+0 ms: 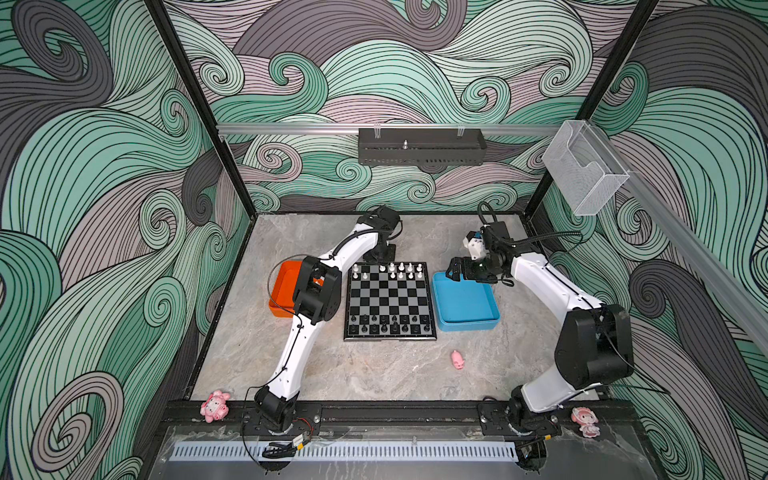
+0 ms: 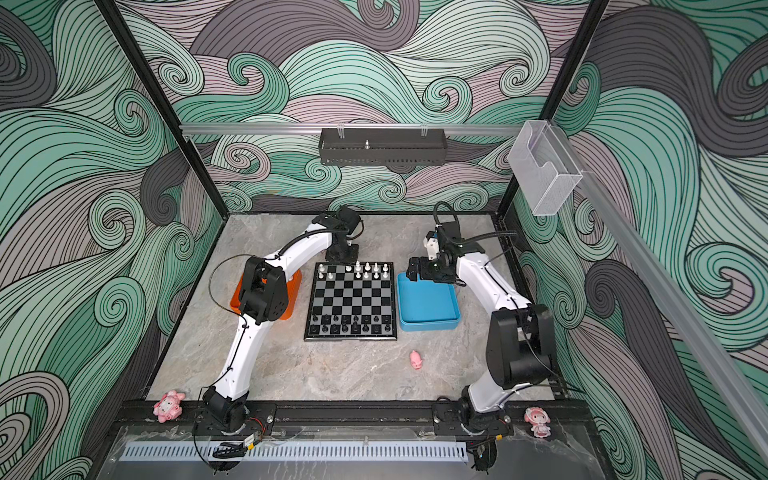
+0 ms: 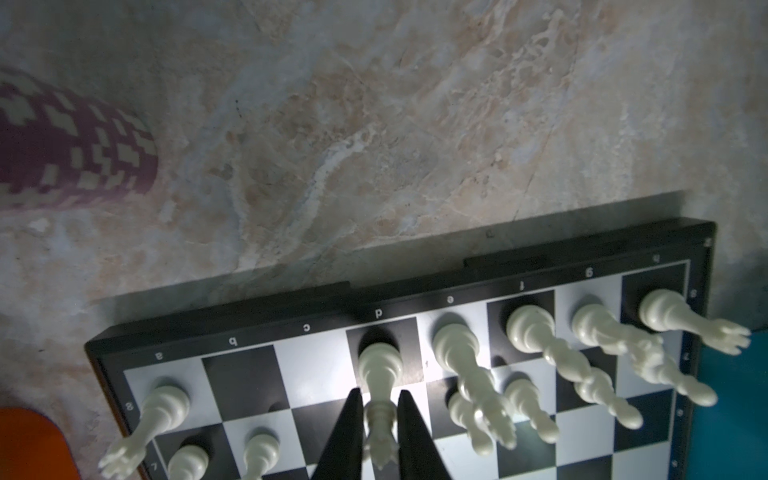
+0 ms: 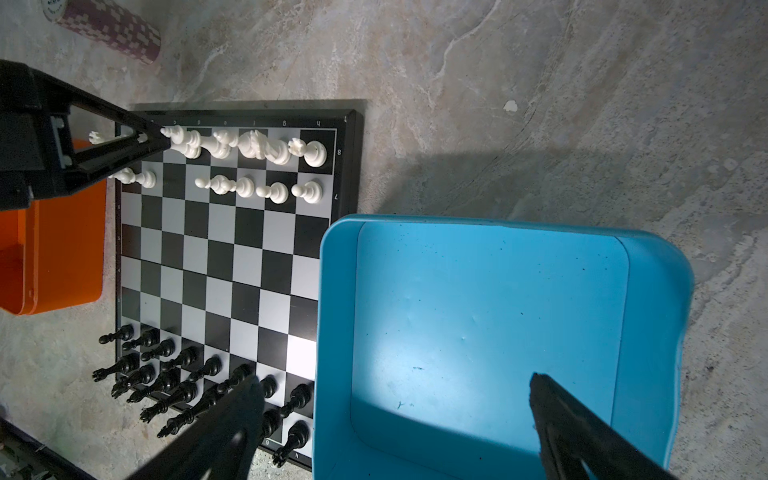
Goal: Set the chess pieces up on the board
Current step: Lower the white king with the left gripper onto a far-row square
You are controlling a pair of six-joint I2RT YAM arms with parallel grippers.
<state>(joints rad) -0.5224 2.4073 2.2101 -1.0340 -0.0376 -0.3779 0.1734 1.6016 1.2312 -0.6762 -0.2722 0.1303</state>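
The orange tray (image 1: 279, 291) sits on the tabletop (image 1: 332, 365), off to the outer side of the left jaws. Those jaws are closed narrowly on the crown of a white piece (image 3: 379, 370), whose base already stands on the dark d square of the board (image 1: 390, 299), in its far row.

The main risk looks like the release. If one pad clings as the jaws part, or the lift is not straight, the slim piece could tip or slide off its square. On their inner side a tall white neighbour (image 3: 455, 345) stands just beside the jaws, with pawns crowded beneath it. A sideways pull-out would probably topple several of them. The squares on the jaws' other side are bare, so that way is safer.

The black pieces (image 4: 183, 374) fill the near rows, well apart from the left jaws.

The right jaws stand wide apart and hold nothing, hanging over the blue tray (image 4: 478, 311). Swinging them low across the board could sweep that black rank
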